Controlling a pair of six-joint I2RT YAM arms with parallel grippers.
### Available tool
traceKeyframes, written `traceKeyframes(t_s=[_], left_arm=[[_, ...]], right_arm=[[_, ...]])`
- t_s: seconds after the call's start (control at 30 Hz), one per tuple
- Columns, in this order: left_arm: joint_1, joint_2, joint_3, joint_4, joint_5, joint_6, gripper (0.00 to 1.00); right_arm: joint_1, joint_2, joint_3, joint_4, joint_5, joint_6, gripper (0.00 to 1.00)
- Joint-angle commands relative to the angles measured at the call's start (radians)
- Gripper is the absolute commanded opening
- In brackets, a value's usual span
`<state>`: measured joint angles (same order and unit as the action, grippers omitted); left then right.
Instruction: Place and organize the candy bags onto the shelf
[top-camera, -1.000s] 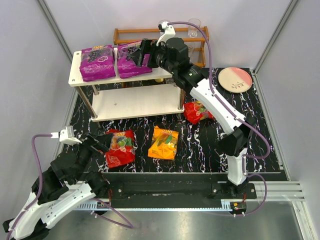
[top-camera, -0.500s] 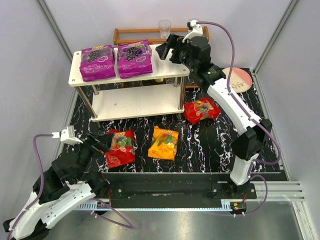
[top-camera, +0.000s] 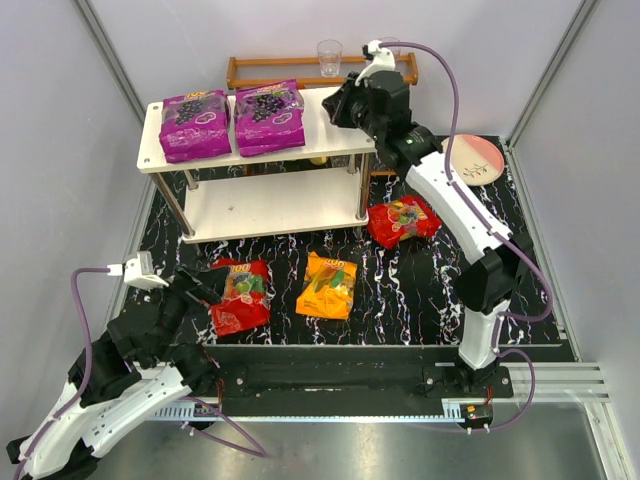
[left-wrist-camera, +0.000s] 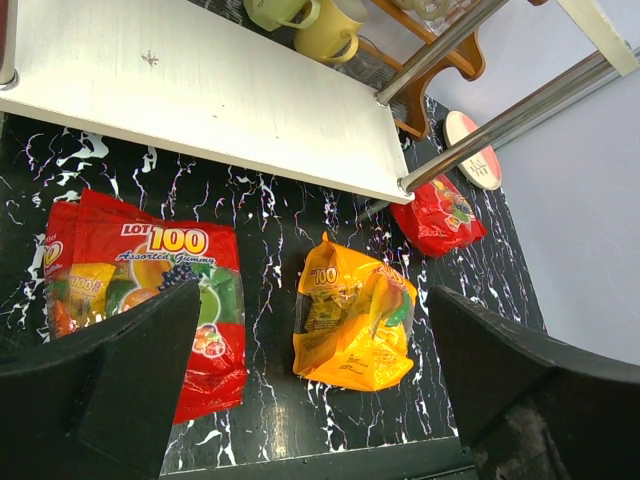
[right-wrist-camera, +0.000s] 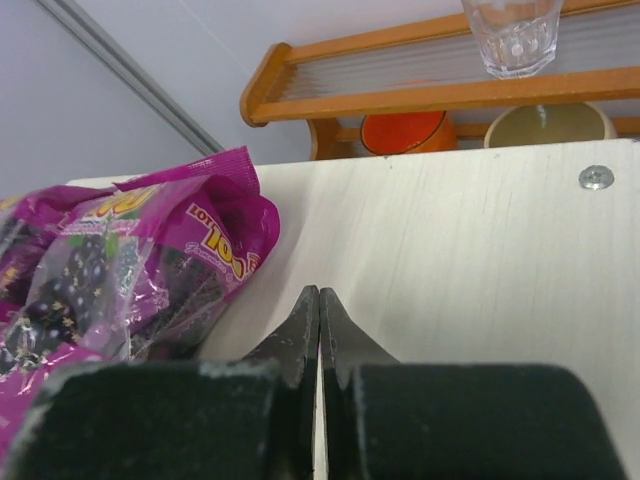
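Observation:
Two purple candy bags (top-camera: 195, 125) (top-camera: 268, 115) lie side by side on the top board of the white shelf (top-camera: 335, 140). My right gripper (top-camera: 337, 108) hovers over the bare right end of that board, shut with nothing in it. In the right wrist view its closed tips (right-wrist-camera: 319, 295) sit just right of the nearer purple bag (right-wrist-camera: 120, 260). On the black table lie a red bag (top-camera: 240, 296), an orange bag (top-camera: 328, 285) and another red bag (top-camera: 402, 222). My left gripper (top-camera: 205, 288) is open beside the near red bag (left-wrist-camera: 140, 290), facing the orange bag (left-wrist-camera: 350, 325).
A brown wooden rack (top-camera: 270, 70) with a clear glass (top-camera: 329, 55) stands behind the shelf. A pink plate (top-camera: 470, 158) lies at the back right. Mugs (left-wrist-camera: 330, 25) sit behind the shelf's lower board (left-wrist-camera: 200, 90). Grey walls close in both sides.
My right gripper has let go of the second purple bag, pulled back to the right end of the top board, and shut. The left arm has barely moved.

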<state>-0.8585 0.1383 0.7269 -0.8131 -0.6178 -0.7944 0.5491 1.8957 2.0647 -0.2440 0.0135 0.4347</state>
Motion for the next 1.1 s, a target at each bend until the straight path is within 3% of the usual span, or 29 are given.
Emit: traceKeyframes(t_s=[0.0, 0.3, 1.07], left_arm=[[0.003, -0.005, 0.002, 0.040, -0.010, 0.000, 0.99], [0.003, -0.003, 0.006, 0.026, -0.011, -0.009, 0.99], [0.003, -0.019, 0.014, 0.014, -0.011, -0.008, 0.99]], right_arm=[[0.089, 0.026, 0.074, -0.044, 0.165, -0.106, 0.00], [0.176, 0.108, 0.141, -0.070, 0.361, -0.214, 0.00], [0.196, 0.286, 0.350, -0.107, 0.246, -0.300, 0.03]])
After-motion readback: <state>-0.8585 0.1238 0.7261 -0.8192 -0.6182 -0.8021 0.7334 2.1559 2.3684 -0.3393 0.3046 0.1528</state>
